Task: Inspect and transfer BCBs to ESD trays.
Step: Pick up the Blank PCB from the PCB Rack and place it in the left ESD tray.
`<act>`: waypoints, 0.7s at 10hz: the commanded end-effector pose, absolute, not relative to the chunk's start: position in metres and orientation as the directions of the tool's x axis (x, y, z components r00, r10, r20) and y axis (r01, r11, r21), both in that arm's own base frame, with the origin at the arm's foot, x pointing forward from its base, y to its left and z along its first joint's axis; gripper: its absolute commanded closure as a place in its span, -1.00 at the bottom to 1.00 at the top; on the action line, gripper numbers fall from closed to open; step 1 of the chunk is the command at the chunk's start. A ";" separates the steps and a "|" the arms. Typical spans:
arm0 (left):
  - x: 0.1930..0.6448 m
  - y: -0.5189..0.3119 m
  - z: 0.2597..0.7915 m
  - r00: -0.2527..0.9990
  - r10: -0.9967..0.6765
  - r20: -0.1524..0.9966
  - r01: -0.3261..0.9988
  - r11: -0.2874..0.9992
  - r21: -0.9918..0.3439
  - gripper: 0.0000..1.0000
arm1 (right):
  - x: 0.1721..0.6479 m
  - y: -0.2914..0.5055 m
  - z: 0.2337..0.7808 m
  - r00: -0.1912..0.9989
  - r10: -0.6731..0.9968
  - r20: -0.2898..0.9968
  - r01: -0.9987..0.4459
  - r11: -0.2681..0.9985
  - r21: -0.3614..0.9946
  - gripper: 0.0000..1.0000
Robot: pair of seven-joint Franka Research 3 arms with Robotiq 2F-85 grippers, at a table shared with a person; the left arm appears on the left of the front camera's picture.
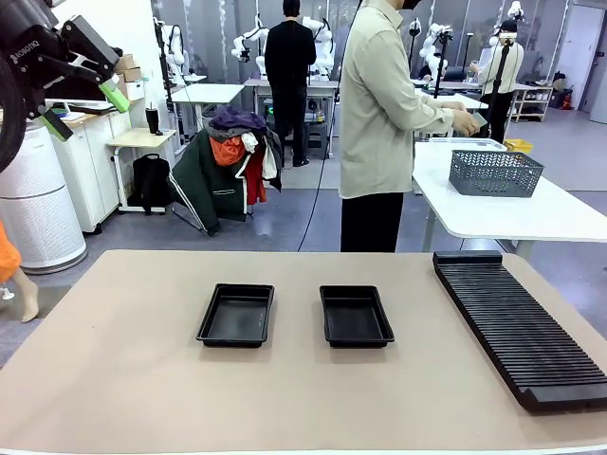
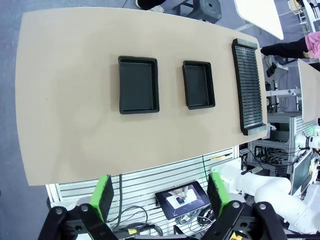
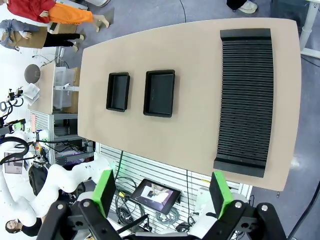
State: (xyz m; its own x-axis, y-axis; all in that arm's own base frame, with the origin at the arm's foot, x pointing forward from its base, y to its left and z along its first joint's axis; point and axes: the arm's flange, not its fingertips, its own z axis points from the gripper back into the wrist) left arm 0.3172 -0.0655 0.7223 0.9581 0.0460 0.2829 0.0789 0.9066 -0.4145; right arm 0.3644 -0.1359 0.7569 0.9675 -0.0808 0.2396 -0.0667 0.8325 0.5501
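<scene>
Two black ESD trays lie side by side mid-table, both with nothing inside: the left tray [image 1: 236,315] [image 2: 138,85] [image 3: 118,91] and the right tray [image 1: 356,316] [image 2: 199,84] [image 3: 160,93]. No BCBs are in view. My left gripper [image 1: 87,109] [image 2: 161,195] hangs open high above the table's left end, nothing between its green pads. My right gripper [image 3: 162,192] is also open and holds nothing, high above the table's near edge. A person [image 1: 384,123] stands beyond the far edge, turned to the right, with both hands [image 1: 465,121] at another table.
A long black ribbed rack [image 1: 517,327] [image 2: 248,87] [image 3: 246,95] runs along the table's right side. A grey mesh basket [image 1: 494,172] sits on the white table [image 1: 531,213] behind. Bare tabletop surrounds the trays.
</scene>
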 end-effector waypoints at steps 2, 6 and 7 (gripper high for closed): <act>0.309 -0.068 0.730 0.961 0.051 0.273 0.053 0.931 -0.361 -1.00 | 0.364 -0.136 0.757 0.968 -0.084 0.236 -0.062 0.832 0.551 -1.00; 0.309 -0.073 0.737 0.964 0.037 0.263 0.051 0.946 -0.321 -1.00 | 0.364 -0.136 0.757 0.968 -0.084 0.236 -0.062 0.832 0.551 -1.00; 0.310 -0.074 0.739 0.963 0.037 0.266 0.051 0.947 -0.317 -1.00 | 0.364 -0.136 0.757 0.968 -0.084 0.236 -0.062 0.832 0.551 -1.00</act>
